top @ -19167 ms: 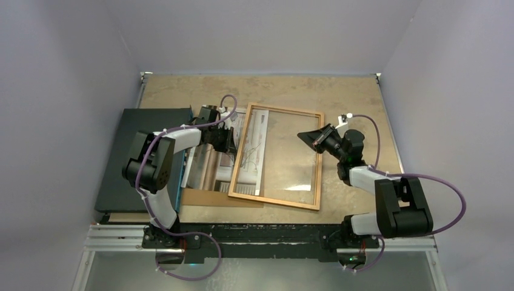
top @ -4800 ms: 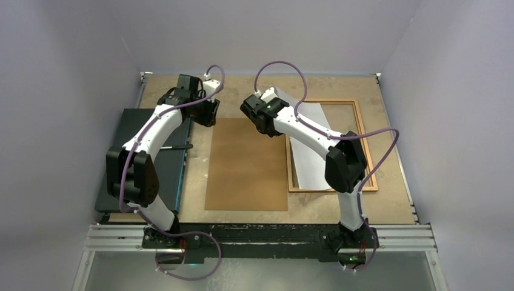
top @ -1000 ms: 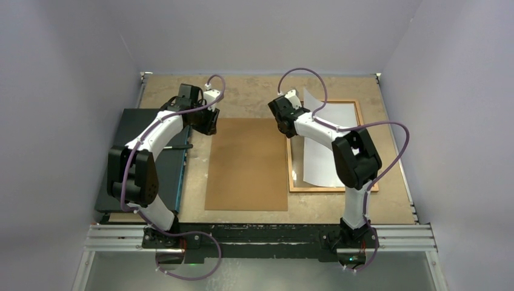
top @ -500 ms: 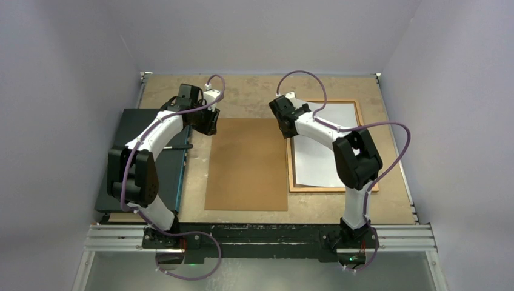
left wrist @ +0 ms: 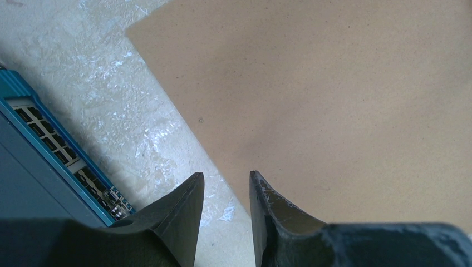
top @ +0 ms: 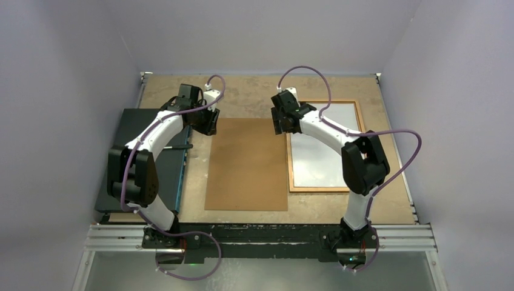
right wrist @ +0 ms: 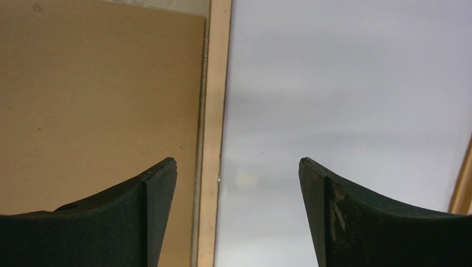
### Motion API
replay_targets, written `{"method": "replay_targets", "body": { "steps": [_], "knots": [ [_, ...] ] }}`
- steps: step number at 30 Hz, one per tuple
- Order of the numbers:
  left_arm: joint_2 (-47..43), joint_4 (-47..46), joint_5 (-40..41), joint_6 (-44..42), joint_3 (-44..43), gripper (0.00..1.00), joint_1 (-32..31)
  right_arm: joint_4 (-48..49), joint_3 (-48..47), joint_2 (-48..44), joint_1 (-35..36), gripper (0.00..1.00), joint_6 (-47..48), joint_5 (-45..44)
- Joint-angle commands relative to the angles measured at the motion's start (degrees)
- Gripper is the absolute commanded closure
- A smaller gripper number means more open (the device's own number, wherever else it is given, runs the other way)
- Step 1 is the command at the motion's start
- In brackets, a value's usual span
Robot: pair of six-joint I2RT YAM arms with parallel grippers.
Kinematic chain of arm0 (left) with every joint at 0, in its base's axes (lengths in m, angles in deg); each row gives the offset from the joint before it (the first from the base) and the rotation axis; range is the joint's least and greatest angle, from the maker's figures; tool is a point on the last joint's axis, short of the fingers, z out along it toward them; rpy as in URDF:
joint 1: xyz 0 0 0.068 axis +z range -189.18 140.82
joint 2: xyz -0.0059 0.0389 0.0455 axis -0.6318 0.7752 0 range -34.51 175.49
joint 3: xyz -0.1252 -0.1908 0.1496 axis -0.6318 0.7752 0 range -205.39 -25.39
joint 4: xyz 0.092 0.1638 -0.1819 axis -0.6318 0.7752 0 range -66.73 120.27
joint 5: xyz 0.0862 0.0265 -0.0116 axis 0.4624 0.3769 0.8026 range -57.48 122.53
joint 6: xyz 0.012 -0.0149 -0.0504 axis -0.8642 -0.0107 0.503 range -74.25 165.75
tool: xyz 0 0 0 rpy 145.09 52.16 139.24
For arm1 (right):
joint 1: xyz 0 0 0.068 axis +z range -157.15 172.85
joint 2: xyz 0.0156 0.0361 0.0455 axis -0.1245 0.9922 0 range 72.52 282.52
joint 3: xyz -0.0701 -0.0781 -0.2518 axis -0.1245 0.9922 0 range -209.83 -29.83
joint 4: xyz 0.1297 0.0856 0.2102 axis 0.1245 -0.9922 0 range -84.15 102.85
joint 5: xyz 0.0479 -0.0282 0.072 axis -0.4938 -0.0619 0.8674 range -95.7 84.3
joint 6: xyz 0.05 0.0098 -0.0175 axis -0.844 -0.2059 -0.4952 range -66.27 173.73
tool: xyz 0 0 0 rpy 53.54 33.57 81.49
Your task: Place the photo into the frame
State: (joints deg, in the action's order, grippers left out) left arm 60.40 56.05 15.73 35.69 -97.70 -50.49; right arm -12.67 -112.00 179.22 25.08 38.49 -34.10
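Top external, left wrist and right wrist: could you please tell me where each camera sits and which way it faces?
Top external: above and behind the bases, looking down on the table; both arms show.
Left wrist: on the left arm, looking down at the backing board corner; left gripper fingers narrowly apart.
Right wrist: looking down at the frame rail and photo; right gripper fingers wide.
Shared: both wrist views show the backing board.

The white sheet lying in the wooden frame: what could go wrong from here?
The rectangular photo, white back up, may have an edge riding on a rail of the thin orange-brown wooden frame. The open right gripper hangs over the frame's left rail and could nudge it. The plain brown backing board lies flat; the left gripper at its corner may struggle to lift it.
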Motion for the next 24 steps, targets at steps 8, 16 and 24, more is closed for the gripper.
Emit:
{"method": "replay_targets", "body": {
  "steps": [8, 16, 24],
  "knots": [
    [-0.25, -0.15, -0.66, 0.51, -1.0, 0.67, 0.58, 12.67, 10.7, -6.3, 1.23, 0.29, -13.7, 12.48],
    [0.62, 1.27, -0.97, -2.45, -0.64, 0.67, 2.33, 17.12, 16.77, -8.35, 5.71, 0.3, -19.9, 18.29],
    [-1.0, -1.88, 7.15, -14.1, 8.67, 0.67, 2.43, 13.67, 17.93, -5.81, 6.18, 0.19, -24.43, 16.63]
  ]
}}
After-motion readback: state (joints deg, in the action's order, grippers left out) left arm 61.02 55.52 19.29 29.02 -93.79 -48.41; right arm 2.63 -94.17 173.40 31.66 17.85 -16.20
